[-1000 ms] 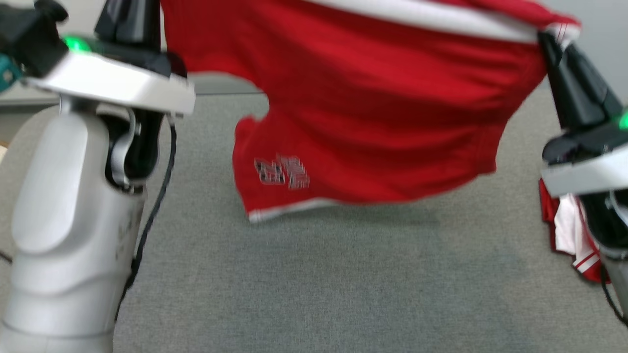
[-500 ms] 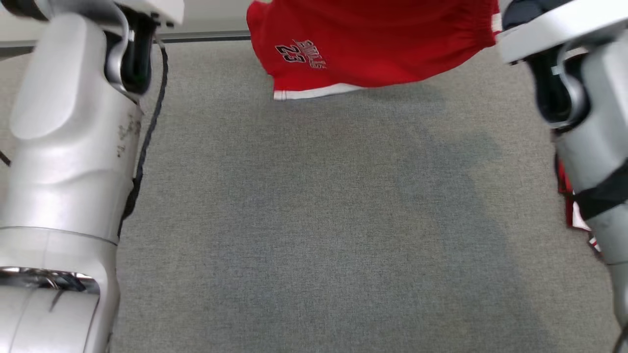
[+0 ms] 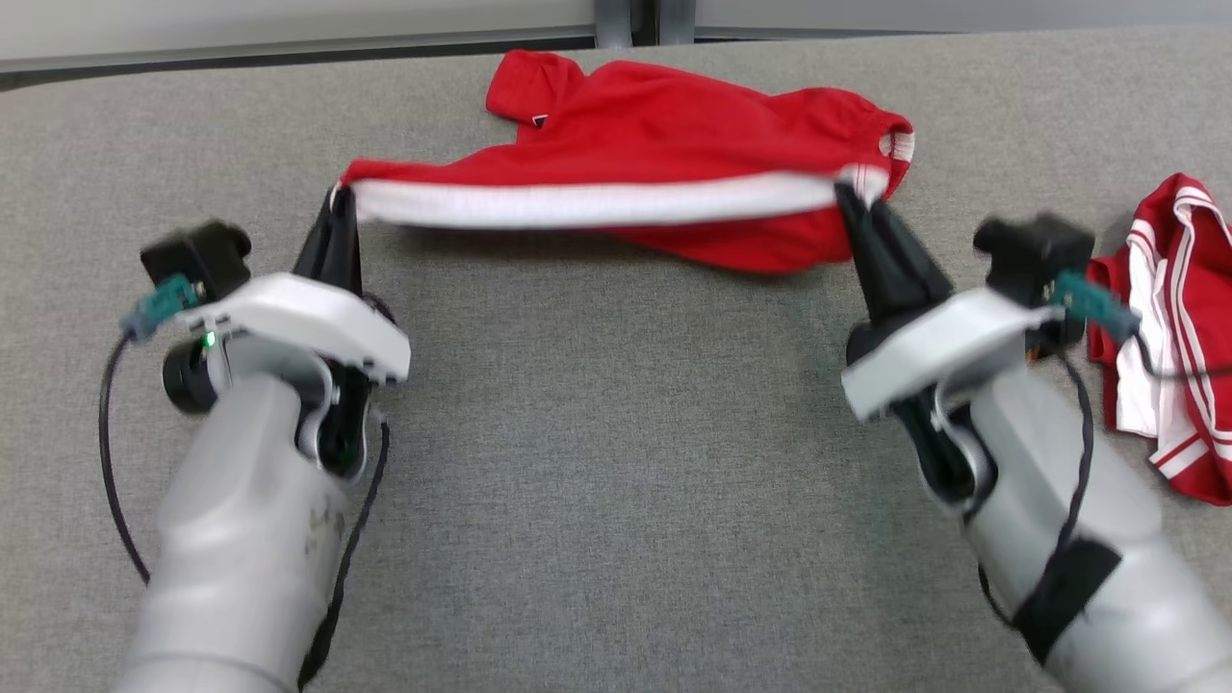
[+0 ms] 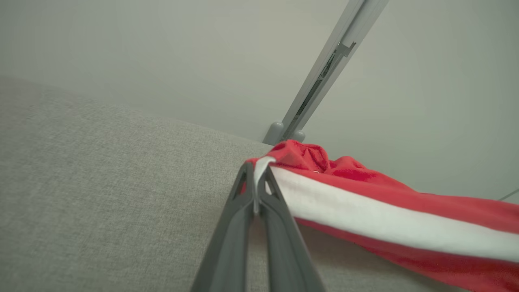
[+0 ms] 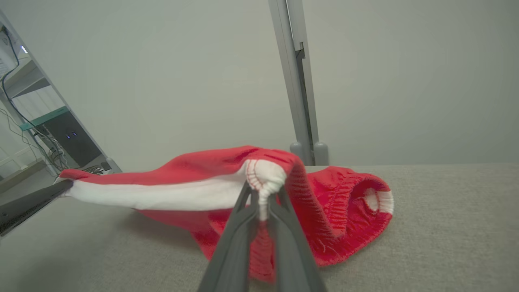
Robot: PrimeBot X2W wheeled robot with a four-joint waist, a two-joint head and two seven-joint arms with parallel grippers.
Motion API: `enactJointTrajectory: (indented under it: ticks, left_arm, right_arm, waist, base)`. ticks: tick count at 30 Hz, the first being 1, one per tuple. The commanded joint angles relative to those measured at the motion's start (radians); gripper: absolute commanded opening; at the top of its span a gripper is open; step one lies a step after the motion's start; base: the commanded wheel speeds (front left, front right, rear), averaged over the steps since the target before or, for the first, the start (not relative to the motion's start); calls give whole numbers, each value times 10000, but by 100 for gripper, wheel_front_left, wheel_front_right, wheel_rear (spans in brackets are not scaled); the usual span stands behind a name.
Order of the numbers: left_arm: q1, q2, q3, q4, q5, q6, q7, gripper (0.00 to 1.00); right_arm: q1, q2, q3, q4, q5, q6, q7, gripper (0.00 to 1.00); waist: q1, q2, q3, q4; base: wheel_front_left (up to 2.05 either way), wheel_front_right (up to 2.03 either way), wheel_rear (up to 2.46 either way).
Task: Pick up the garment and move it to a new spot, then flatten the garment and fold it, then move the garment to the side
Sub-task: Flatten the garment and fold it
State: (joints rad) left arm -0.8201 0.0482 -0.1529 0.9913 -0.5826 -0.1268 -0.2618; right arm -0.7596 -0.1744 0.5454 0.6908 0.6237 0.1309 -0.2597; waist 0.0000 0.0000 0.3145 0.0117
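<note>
The work surface was a grey fabric-covered desk, backed by a pale wall with a grey upright post at the far edge.

Head view: you had the red garment at the far middle of the desk, with its white band drawn taut between the two hands. The left hand was pinching the band's left end and the right hand its right end. The rest of the cloth lay rumpled on the desk beyond the band. A second red-and-white garment lay well apart at the desk's right edge.

Left wrist view: the fingers were pressed together on a fold of the band, which ran off to the right, clear of the surface.

Right wrist view: the fingers were clamped on the gathered end of the band, and a ribbed opening of the garment slumped on the desk just beyond. Shelving with cables stood at the far left.

Step in hand, as judged: the garment had reached its new spot and flattening was under way. The next move probably called for you to keep the band evenly tensioned, draw it toward the robot so the rumpled cloth spread out, lower it flat, and only then let go.

No brand, number or lettering could be read on either garment.
</note>
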Motion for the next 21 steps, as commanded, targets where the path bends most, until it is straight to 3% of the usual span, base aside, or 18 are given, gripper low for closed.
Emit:
enactJointTrajectory:
  ticks: [1, 5, 14, 21]
  left_arm:
    - [488, 59, -22, -325, -40, -50, -34, 0]
    - [2165, 72, -112, -1467, -271, -37, -24, 0]
    - [6136, 77, 601, -4602, 330, -31, -26, 0]
    - [8547, 380, 709, -7047, 739, 652, 282, 0]
  right_arm:
    - [590, -108, -93, -302, 35, -4, -56, 0]
    - [2367, -235, -476, -1371, -89, -4, -56, 0]
    - [6213, -426, -1251, -3716, -754, -6, -59, 0]
    - [8548, -682, -1736, -4997, -1145, -17, -46, 0]
  waist:
    - [0, 0, -144, 25]
    - [0, 0, -559, 53]
    - [0, 0, -1750, 151]
    - [0, 0, -2763, 388]
  base:
    - [0, 0, 0]
    - [0, 0, 0]
    - [0, 0, 0]
    - [0, 0, 0]
